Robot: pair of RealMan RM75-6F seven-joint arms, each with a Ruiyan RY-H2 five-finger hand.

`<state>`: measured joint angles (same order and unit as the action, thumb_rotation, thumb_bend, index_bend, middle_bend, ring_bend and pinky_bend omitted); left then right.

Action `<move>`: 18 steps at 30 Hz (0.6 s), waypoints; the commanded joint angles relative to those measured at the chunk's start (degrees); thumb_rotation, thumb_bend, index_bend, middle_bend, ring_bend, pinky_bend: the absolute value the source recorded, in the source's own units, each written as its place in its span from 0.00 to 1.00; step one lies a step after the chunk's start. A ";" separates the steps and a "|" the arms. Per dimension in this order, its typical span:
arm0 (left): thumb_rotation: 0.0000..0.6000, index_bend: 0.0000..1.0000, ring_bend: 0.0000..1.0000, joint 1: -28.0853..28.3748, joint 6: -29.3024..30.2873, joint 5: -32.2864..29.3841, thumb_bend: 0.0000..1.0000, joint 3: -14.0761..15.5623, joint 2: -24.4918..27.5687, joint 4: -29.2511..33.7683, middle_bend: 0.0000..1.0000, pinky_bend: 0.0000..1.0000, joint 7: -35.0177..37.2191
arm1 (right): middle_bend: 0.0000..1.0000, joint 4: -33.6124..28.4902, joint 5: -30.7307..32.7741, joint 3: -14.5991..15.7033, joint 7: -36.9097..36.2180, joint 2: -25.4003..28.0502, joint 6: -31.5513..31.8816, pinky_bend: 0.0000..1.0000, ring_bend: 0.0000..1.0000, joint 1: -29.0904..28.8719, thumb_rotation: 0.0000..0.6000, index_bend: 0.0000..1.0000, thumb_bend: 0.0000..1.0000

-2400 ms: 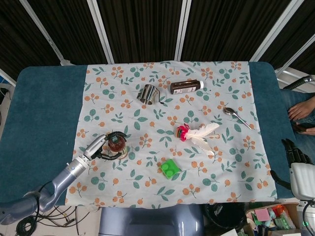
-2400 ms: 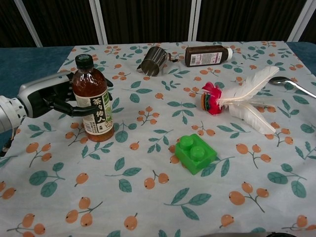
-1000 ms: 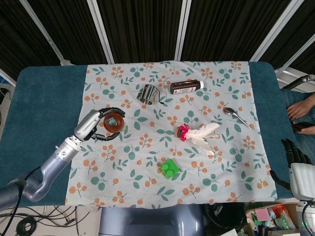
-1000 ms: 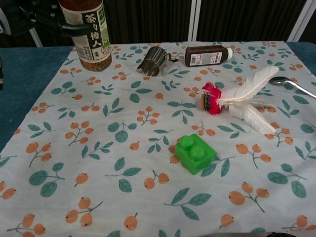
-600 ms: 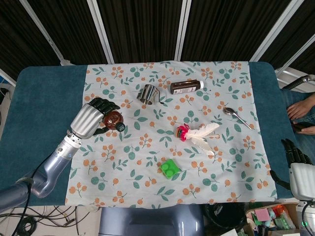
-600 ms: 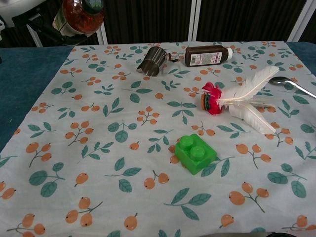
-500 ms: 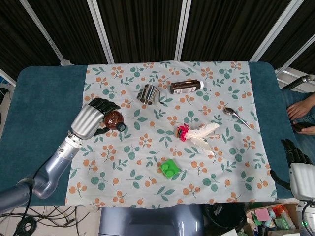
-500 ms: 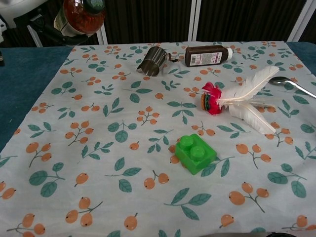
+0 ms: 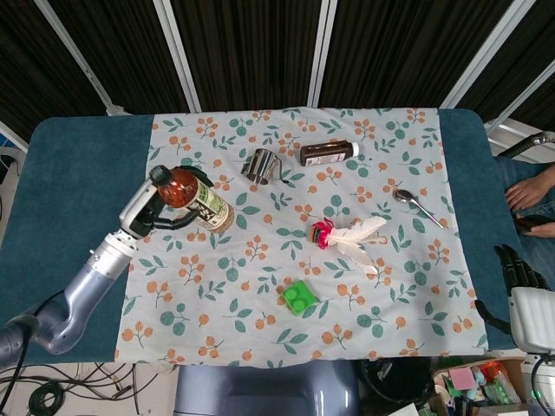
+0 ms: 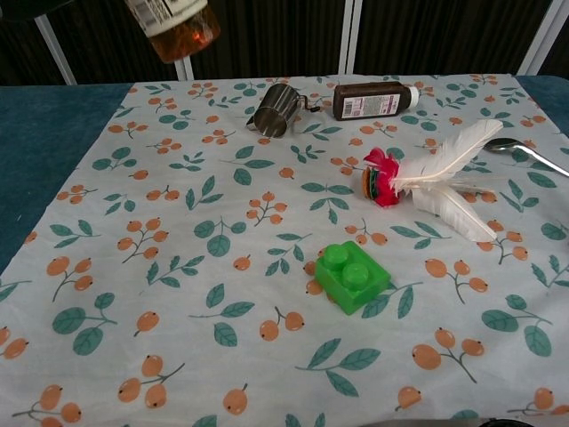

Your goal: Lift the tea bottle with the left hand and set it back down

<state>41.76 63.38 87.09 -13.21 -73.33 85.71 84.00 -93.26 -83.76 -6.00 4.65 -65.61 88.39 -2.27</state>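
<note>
The tea bottle (image 9: 194,199) is amber with a dark cap and a white-green label. My left hand (image 9: 143,211) grips it in the air above the left part of the floral cloth (image 9: 286,260). It is tilted, with the cap toward the hand and the base toward the table's middle. In the chest view only the bottle's lower end (image 10: 175,24) shows at the top left, well above the cloth, and the hand is out of that frame. My right hand (image 9: 519,276) hangs beyond the table's right front corner, holding nothing.
A steel cup (image 9: 260,165) lies on its side and a dark brown bottle (image 9: 328,153) lies flat at the back. A spoon (image 9: 416,204) is at the right, a feather shuttlecock (image 9: 347,234) in the middle, a green brick (image 9: 299,297) near the front.
The left hand has raised the bottle from the cloth. In the last half second it has tipped the bottle from end-on to slanted, with the base swinging right.
</note>
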 commanded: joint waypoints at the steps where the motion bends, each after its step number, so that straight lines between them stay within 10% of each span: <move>1: 1.00 0.33 0.30 -0.50 -5.36 2.94 0.44 -1.07 9.00 2.34 0.37 0.51 38.85 | 0.06 -0.02 0.02 -0.01 0.08 -0.01 0.04 0.26 0.18 0.02 1.00 0.05 0.16; 7: 1.00 0.33 0.30 -0.13 -3.92 5.98 0.44 1.50 7.36 -1.64 0.38 0.51 25.03 | 0.06 -0.04 0.17 -0.06 0.21 -0.08 -0.08 0.26 0.18 -0.03 1.00 0.05 0.16; 18: 1.00 0.33 0.30 -2.42 1.65 1.81 0.44 1.93 -4.32 -6.88 0.37 0.47 -56.07 | 0.06 -0.05 0.34 -0.09 0.04 -0.04 -0.20 0.26 0.18 -0.04 1.00 0.06 0.16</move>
<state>41.10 61.40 90.12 -12.31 -70.31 83.98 104.64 -93.32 -83.41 -6.09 4.69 -65.65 88.19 -2.30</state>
